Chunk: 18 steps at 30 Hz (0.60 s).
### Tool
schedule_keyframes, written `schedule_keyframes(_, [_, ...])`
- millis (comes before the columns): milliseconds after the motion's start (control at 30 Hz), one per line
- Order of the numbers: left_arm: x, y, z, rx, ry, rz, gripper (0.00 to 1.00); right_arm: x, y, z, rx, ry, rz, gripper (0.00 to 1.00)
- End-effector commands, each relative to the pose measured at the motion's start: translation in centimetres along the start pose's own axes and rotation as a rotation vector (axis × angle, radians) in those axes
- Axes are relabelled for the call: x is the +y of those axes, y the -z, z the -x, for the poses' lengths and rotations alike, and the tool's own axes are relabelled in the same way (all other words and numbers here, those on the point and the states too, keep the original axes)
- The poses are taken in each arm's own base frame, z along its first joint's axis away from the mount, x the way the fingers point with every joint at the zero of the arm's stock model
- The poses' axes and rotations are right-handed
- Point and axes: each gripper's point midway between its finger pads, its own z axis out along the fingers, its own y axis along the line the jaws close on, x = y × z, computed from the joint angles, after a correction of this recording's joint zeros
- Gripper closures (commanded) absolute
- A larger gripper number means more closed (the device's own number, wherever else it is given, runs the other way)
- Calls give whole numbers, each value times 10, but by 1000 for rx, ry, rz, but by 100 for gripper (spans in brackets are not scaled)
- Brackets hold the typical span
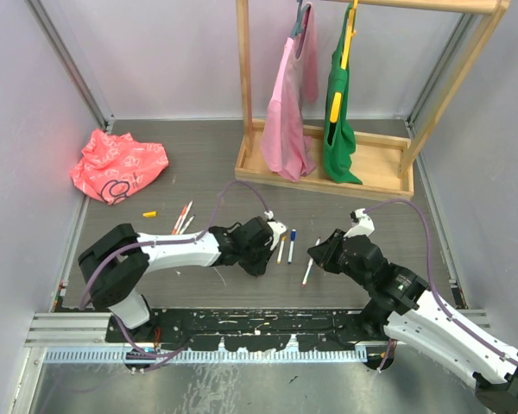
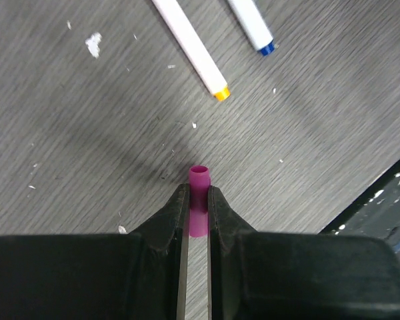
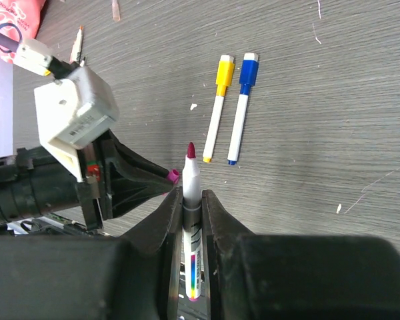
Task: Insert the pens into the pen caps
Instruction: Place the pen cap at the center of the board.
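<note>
While my left gripper (image 2: 198, 193) clamps the pink cap (image 2: 199, 177) and my right gripper (image 3: 191, 197) a pen (image 3: 191, 170), the yellow pen (image 3: 217, 110) and blue pen (image 3: 242, 110) lie capped; others (image 1: 183, 220) toward the worktop's left edge wait.

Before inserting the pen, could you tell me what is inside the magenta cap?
The magenta cap shows an open, hollow mouth with nothing visible in it. The left pincer covers its lower half, so deeper inside cannot be seen.

Grey table (image 1: 198, 164) carries loose pens (image 3: 241, 113) — pink cloth (image 1: 119, 164), wooden rack (image 1: 384, 159).
</note>
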Motion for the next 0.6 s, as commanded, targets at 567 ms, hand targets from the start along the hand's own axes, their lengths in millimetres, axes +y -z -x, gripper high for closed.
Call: schedule_keyframes(567, [-4, 48, 43, -164, -27, 38, 62, 10, 3, 19, -68, 18, 13, 100])
